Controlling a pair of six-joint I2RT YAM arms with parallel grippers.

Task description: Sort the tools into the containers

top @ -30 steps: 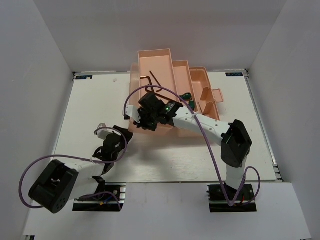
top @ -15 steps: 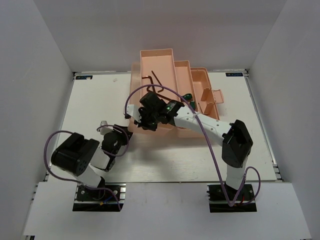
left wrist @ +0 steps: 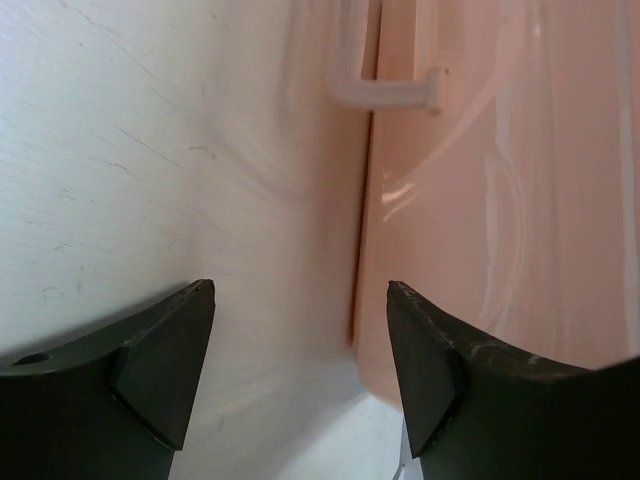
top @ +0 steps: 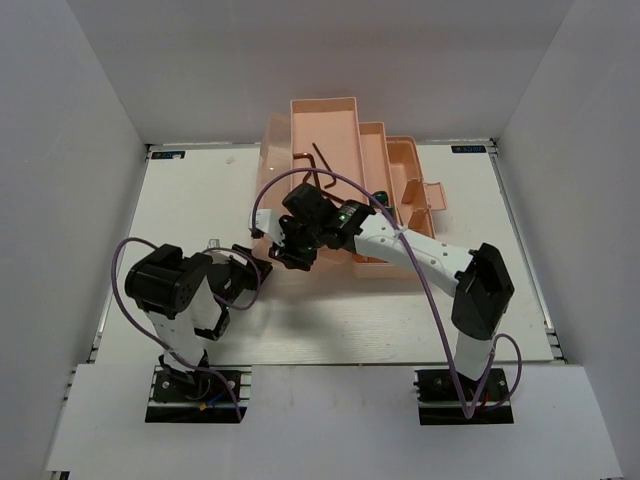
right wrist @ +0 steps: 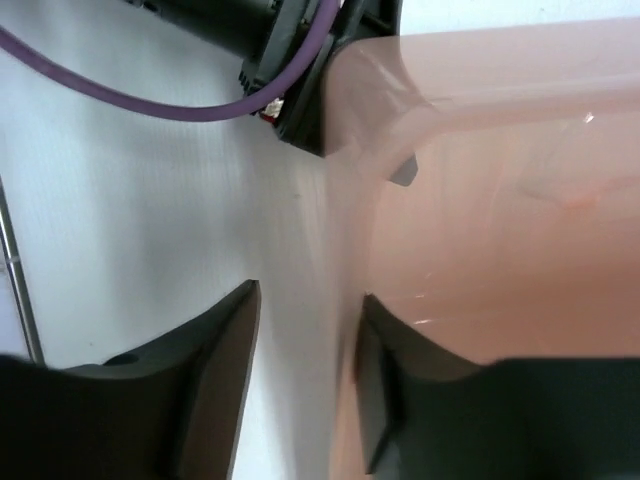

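Broadly, a white bench [top: 400, 320] fills the walled cell. The salmon-pink toolbox [top: 330, 118] stands at its far middle, opened so that its tiers step down to the right. The lower body of the toolbox reaches toward the arms, its near left corner lying between the two wrists.

The right arm [top: 425, 255] stretches from its base at the near right diagonally across the toolbox's near wall to that corner, a purple cable [top: 437, 320] looping along it. The left arm [top: 165, 285] is folded close over its base at the near left, its wrist pointing right toward the same corner.

The right fingers [top: 287, 256] stand parted astride the toolbox wall. In the right wrist view one dark finger [right wrist: 205, 390] is outside over the bench, with a strip of white between it and the pink plastic. The other [right wrist: 400, 400] shows dimly through the translucent wall, so they are released, not pinching.

The left fingers [top: 260, 268] are spread wide and grasp nothing. In the left wrist view the toolbox's corner edge lies between them, nearer the right-hand one, and a pale bracket [left wrist: 390, 90] juts from its side farther on.

Two dark hex keys [top: 322, 165] lie in the highest tier. A green-handled screwdriver [top: 379, 196] lies in the middle tier, just beyond the right arm.
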